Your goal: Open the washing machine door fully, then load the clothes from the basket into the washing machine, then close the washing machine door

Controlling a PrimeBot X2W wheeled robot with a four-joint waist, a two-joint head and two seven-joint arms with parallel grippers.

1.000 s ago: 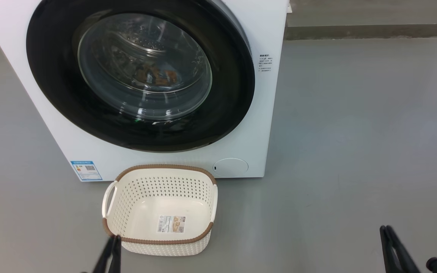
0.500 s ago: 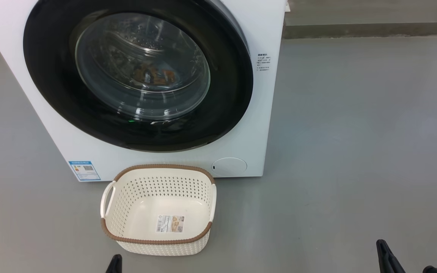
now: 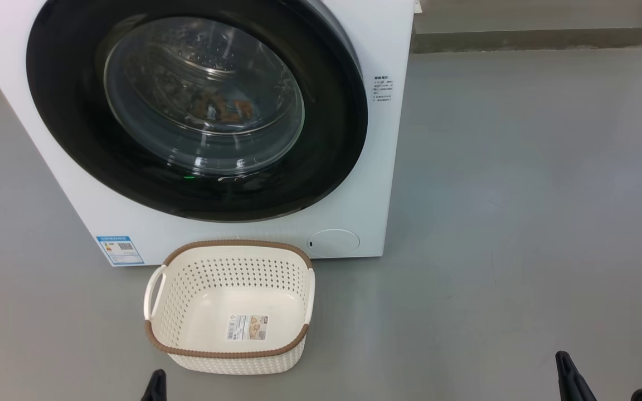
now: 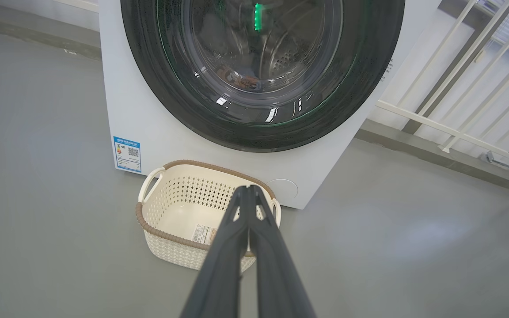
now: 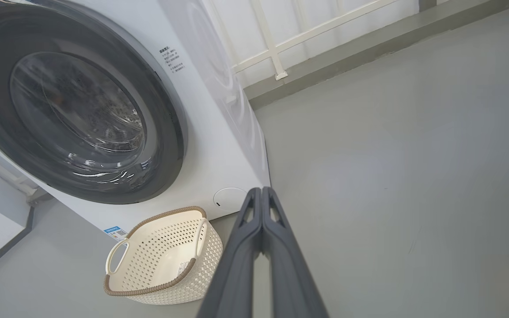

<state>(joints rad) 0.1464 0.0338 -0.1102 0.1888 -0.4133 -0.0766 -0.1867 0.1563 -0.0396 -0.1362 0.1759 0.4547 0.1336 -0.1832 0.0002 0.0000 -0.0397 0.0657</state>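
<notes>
The door (image 3: 335, 139) of the washer (image 3: 390, 184) is shut flat against its front; through the glass (image 3: 265, 145) a patch of orange-brown print, the clothes (image 3: 222, 108), lies low in the drum (image 3: 209, 58); the basket (image 3: 232, 244) stands upright on the grey floor (image 3: 521, 223) just in front of the washer, below the door, its bottom bare around a paper label (image 3: 247, 327); the left tool (image 4: 249, 191) is clenched empty, fingers (image 4: 226, 251) pressed together, its tip near the basket's near left corner; the right tool (image 5: 261, 192) is likewise clenched empty, well apart to the right over the floor
</notes>
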